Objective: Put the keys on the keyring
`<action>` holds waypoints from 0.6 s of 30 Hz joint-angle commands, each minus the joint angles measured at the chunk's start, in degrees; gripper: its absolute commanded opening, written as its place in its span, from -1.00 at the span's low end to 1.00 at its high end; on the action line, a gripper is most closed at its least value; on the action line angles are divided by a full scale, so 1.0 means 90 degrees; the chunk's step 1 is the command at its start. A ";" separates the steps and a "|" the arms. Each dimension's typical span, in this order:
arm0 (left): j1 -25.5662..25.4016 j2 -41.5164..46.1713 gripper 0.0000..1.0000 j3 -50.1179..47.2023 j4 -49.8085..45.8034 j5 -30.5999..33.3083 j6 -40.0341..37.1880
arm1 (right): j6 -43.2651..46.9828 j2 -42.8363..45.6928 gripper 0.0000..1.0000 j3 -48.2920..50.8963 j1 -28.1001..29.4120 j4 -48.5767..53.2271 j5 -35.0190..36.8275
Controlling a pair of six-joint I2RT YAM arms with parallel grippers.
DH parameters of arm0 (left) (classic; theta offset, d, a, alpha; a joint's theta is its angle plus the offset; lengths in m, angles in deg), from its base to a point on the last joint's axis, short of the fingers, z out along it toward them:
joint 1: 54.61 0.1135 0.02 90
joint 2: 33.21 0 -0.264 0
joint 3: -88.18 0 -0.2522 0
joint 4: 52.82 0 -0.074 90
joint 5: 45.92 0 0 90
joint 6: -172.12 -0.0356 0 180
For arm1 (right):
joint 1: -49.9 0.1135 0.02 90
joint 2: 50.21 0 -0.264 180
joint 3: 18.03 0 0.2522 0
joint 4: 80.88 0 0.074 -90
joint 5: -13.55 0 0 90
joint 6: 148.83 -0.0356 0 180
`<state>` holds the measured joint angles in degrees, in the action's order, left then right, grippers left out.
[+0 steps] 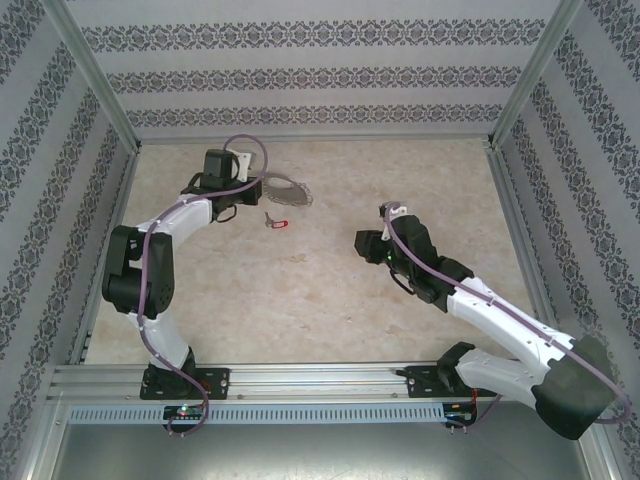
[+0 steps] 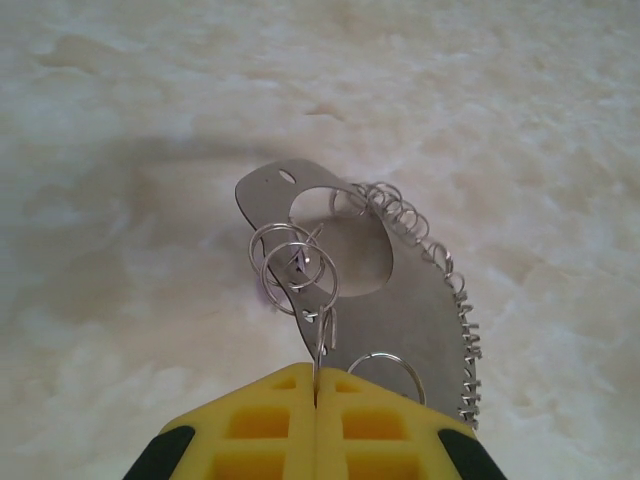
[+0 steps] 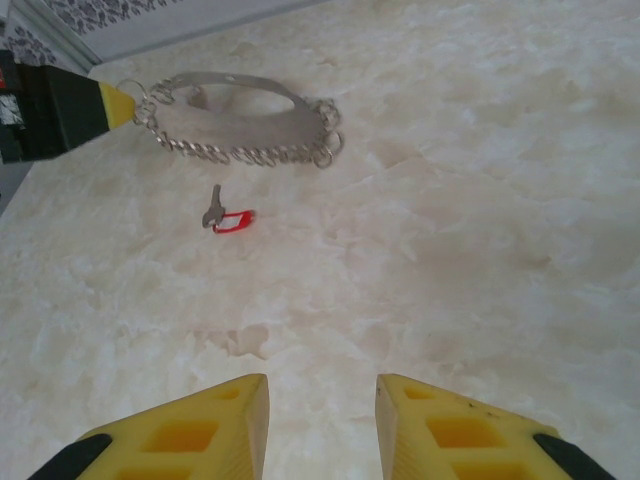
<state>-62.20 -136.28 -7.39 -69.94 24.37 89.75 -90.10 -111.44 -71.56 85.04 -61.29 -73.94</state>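
The keyring [image 2: 400,300] is a flat silvery crescent fringed with small wire rings, held up over the back left of the table [image 1: 285,190]. My left gripper [image 2: 316,372] is shut on a thin wire ring at its near end. In the top view the left gripper [image 1: 252,190] sits just left of it. A small key with a red tag [image 1: 275,221] lies on the table just in front of the keyring. From the right wrist I see this key [image 3: 230,219] and the keyring [image 3: 240,120] beyond it. My right gripper [image 3: 322,385] hangs open and empty, well to the right of the key [image 1: 366,243].
The tabletop [image 1: 330,300] is pale marble-patterned. Patterned walls with aluminium posts [image 1: 95,80] close in the back and both sides. A metal rail [image 1: 320,378] carrying both arm bases runs along the near edge.
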 commanded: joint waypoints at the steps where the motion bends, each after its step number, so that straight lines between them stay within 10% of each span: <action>1: 0.0344 0.0141 -1.00 0.0245 0.0419 -0.0051 -0.0161 | -0.0076 -0.0569 -0.28 -0.0277 0.0071 0.0013 -0.0403; 18: 0.1359 0.0857 -1.00 -0.0387 -0.0098 0.0338 0.0170 | -0.0894 -0.6137 -0.28 -0.4637 0.0734 0.0080 -0.1949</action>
<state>-51.54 -130.53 -9.59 -68.34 25.23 90.08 -96.83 -162.55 -107.97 89.91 -61.51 -90.05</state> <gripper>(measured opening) 0.059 0.368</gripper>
